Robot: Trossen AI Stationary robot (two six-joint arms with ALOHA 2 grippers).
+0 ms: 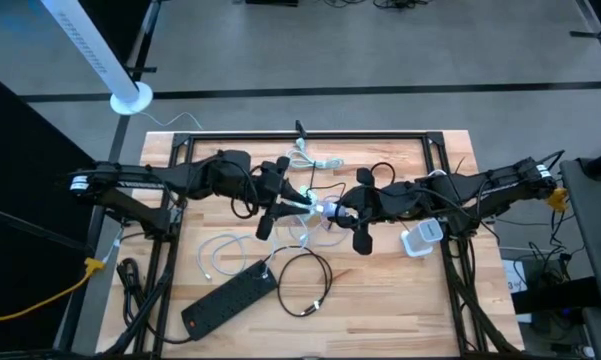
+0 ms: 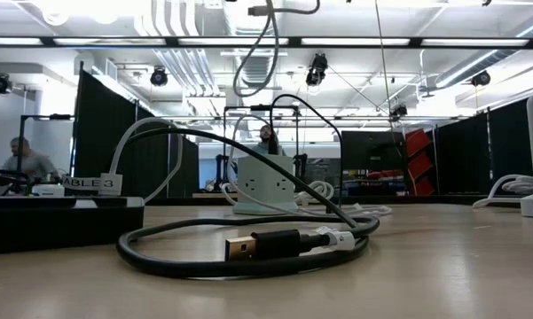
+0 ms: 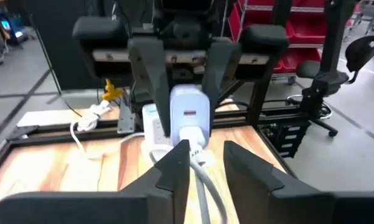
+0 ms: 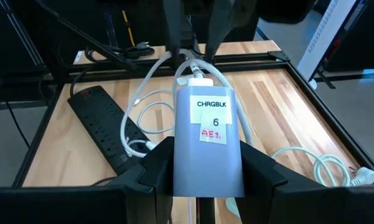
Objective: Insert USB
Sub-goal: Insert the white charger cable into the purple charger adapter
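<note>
The white USB plug [image 3: 188,134] is sitting at the port face of the white charger block [image 4: 208,140], which is labelled CHRGBLK 6 and is being carried in mid-air above the middle of the wooden desk [image 1: 400,310]. The block is being clamped by its sides between the fingers of the right gripper [image 4: 205,168], while the plug and the start of its white cable [image 3: 202,186] are being left free by the left gripper [image 3: 205,165], whose fingers are standing narrowly apart short of the plug. Whether the plug is fully seated cannot be told, though the joint is not being hidden by the fingers. The main risk is judged to be misalignment: if the plug is pushed at a slight tilt, it could jam at the port's rim, and the block could be twisted in the right gripper. A further risk is being posed by the trailing cable, which could drag or snag on the other white cables [image 1: 215,255] and the black power strip [image 1: 230,298] lying below.
</note>
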